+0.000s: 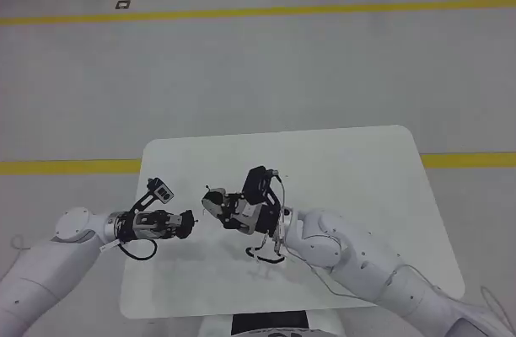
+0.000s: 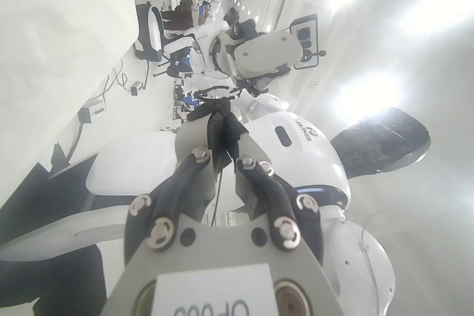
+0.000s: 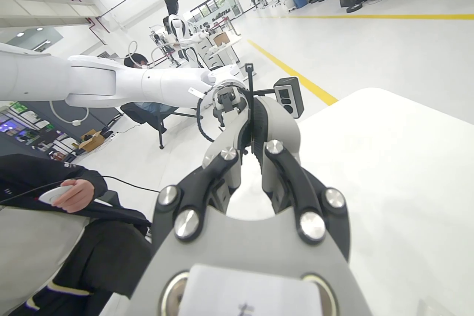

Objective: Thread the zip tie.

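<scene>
The zip tie (image 3: 250,80) is a thin black plastic strap. It is held in the air over the near part of the desk (image 1: 351,168), between the two arms.

The right gripper (image 3: 252,110) is closed on the strap a little below the square head (image 3: 249,67), which sticks out to the side of the fingertips. The left gripper (image 2: 222,121) faces it from close by, with its fingers pressed together. A thin dark strip (image 2: 213,93) curls just past those fingertips toward the right gripper. This looks like the strap's tail end, pinched there, though the join itself is hard to make out.

**Handling:** The tie should weigh next to nothing. It is likely stiff along its length but springy, so it bends into a loop and tries to straighten again. Its smooth sides may slide or twist between the pads. A hold close behind the head keeps the slot from swinging. A hold just short of the tail tip leaves a short, firm end to push through.

**Direction:** The visible stretch of the strap runs across the right gripper's fingers, so its long axis points sideways from that wrist. The head points toward the far side of the desk. In the top view the right gripper (image 1: 212,202) and left gripper (image 1: 188,223) sit nearly tip to tip. Which way the slot faces cannot be told.
</scene>
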### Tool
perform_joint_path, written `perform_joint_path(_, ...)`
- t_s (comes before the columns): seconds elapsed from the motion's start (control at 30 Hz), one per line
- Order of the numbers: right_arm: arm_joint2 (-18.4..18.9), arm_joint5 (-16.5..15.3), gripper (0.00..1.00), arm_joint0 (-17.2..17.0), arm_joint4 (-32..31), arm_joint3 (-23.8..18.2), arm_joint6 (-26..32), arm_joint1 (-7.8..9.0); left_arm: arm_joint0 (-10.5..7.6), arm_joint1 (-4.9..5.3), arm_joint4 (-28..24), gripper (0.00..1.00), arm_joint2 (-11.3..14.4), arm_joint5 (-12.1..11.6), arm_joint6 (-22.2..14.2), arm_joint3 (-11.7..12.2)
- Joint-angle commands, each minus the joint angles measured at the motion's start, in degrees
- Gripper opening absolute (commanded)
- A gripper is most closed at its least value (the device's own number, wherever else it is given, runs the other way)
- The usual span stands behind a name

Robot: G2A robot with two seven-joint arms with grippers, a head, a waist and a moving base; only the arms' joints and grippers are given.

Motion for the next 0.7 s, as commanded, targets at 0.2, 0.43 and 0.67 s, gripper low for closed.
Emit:
perform_joint_path(0.2, -1.18, 0.00, 0.00, 0.81, -0.02, 0.64, -0.09, -0.53, 0.00, 0.00, 0.00, 0.00, 0.00, 0.00, 0.00, 0.00)
perform_joint_path(0.43, -1.75, 0.00, 0.00, 1.31, 0.15, 0.91, 0.14, -0.72, 0.00, 0.00, 0.00, 0.00, 0.00, 0.00, 0.00, 0.00)
perform_joint_path(0.67, -2.23, 0.00, 0.00, 1.52, 0.41, 1.22, 0.33, -0.82, 0.00, 0.00, 0.00, 0.00, 0.00, 0.00, 0.00, 0.00)
